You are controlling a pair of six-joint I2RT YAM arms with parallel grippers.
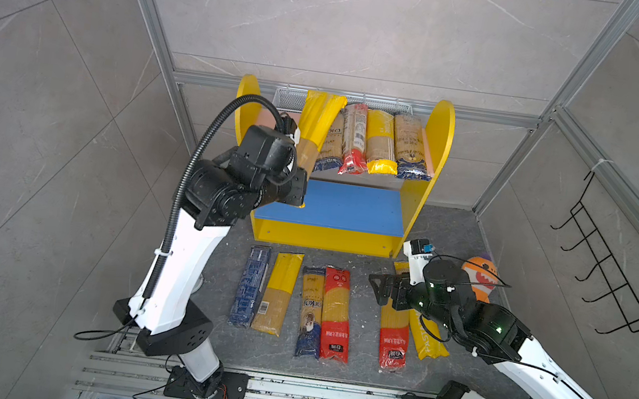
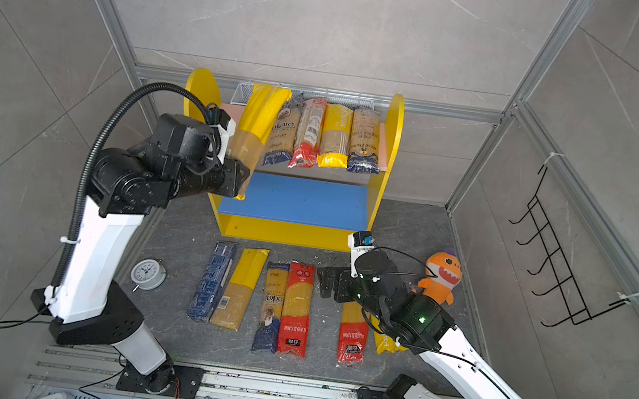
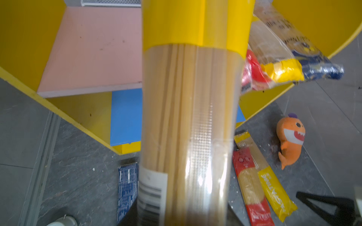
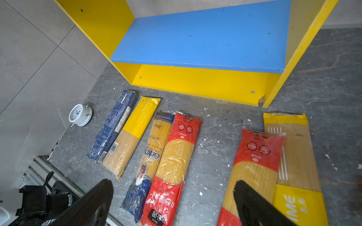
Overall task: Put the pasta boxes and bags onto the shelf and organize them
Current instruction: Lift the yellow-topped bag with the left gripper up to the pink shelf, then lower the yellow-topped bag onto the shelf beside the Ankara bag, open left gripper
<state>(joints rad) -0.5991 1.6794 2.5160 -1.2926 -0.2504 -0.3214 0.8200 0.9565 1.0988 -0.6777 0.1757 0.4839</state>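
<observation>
Four bags (image 1: pixel 376 141) are lying side by side on the pink upper board (image 3: pixel 94 49) of the shelf (image 1: pixel 441 141), long axes running front to back, printed ends hanging over the front edge. The left hand (image 1: pixel 297 183) is clamping the clear end of a fifth bag (image 1: pixel 319 121), which is tilting upward at the board's left, its yellow end pointing toward the back of the shelf. Six more packs (image 1: pixel 276 291), a blue box (image 1: pixel 250 283) among them, are lying lengthwise on the counter (image 1: pixel 447 234) before the shelf. The right hand (image 4: pixel 173 183) is hovering with fingers spread wide over a red bag (image 4: pixel 256 156) and a yellow bag (image 4: pixel 293 148), gripping nothing. Only the left wrist view is showing the barcode (image 3: pixel 151 192) on the fifth bag; the right wrist view is showing "10" and "7" in circles on the red bag, and a top view is giving "nkara" on a navy-ended bag (image 2: pixel 283 126) and a clock (image 2: pixel 147 274) near the left arm.
</observation>
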